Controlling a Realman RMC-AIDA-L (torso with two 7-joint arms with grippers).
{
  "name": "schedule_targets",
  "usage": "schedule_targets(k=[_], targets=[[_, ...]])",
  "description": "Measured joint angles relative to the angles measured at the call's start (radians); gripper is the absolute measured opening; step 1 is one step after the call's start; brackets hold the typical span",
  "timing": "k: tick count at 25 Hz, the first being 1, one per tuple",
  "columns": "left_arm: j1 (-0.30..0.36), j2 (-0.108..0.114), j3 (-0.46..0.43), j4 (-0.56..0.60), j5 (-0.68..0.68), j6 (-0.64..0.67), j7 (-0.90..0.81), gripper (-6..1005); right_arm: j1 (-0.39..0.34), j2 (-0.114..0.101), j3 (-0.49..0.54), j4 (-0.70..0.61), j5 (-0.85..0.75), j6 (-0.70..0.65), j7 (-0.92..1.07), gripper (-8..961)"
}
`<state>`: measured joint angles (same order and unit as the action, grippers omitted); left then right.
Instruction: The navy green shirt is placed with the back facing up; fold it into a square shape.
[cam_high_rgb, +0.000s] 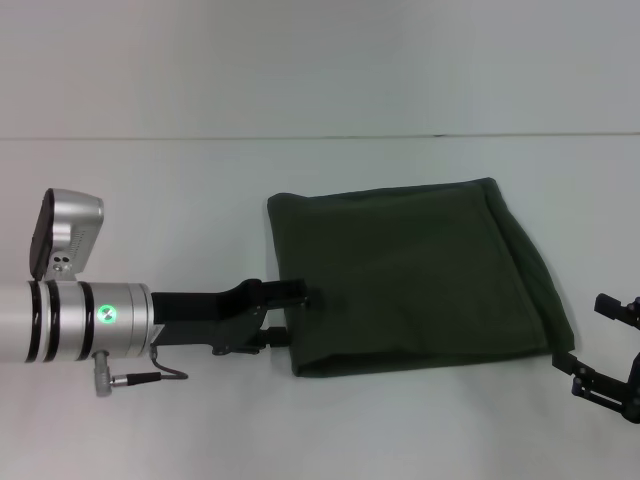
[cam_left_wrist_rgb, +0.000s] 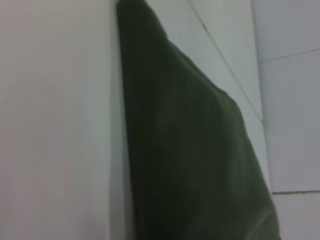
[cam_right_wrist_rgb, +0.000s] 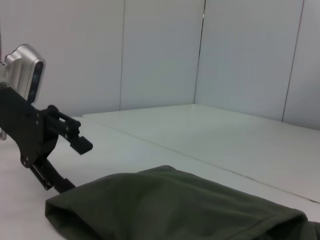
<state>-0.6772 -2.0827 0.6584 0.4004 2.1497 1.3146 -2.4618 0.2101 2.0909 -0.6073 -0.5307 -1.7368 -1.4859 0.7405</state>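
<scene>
The navy green shirt (cam_high_rgb: 410, 275) lay on the white table (cam_high_rgb: 150, 420), already folded into a rough rectangle, plain side up, no lettering showing. Starting at the left: the left claw (cam_high_rgb: 300, 315) sat low at the shirt's left edge near the near-left corner, fingers spread with nothing between them — one finger (cam_high_rgb: 300, 294) just over the hem, the other down by the table. The right wrist view backed that up, showing that claw (cam_right_wrist_rgb: 67, 160) apart from the cloth and gaping. Across the middle the cloth looked fairly flat, the far edge running straight, though the right side bulged in a soft rolled fold. Over at the right, the right claw (cam_high_rgb: 590, 345) hung just off the near-right corner, also parted wide and gripping nothing.

My read: the fold was close to done, and what remained was squaring up. To do that well, each claw would want to pinch all layers at its corner together, lift only a little, and carry the edge evenly so the stack did not skew. Room looked generous — bare table lay beyond the far edge and along the near side, with neither arm crowding the other.
</scene>
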Motion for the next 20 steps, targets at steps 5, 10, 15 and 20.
schedule_targets(k=[5, 10, 15, 20], targets=[[0.0, -0.003, 0.01, -0.001, -0.002, -0.005, -0.012, 899, 0.003, 0.0, 0.0, -0.001, 0.0, 0.0, 0.001, 882], [-0.015, -0.011, 0.018, -0.005, 0.002, -0.016, -0.012, 891, 0.006, 0.0, 0.0, -0.002, 0.0, 0.0, 0.003, 882], [-0.039, -0.014, 0.03, -0.019, 0.002, -0.026, -0.012, 882, 0.01, 0.0, 0.0, 0.0, 0.0, -0.001, 0.005, 882], [-0.062, -0.014, 0.091, -0.027, 0.002, -0.048, -0.024, 873, 0.013, 0.0, 0.0, 0.001, 0.001, -0.003, 0.006, 882]])
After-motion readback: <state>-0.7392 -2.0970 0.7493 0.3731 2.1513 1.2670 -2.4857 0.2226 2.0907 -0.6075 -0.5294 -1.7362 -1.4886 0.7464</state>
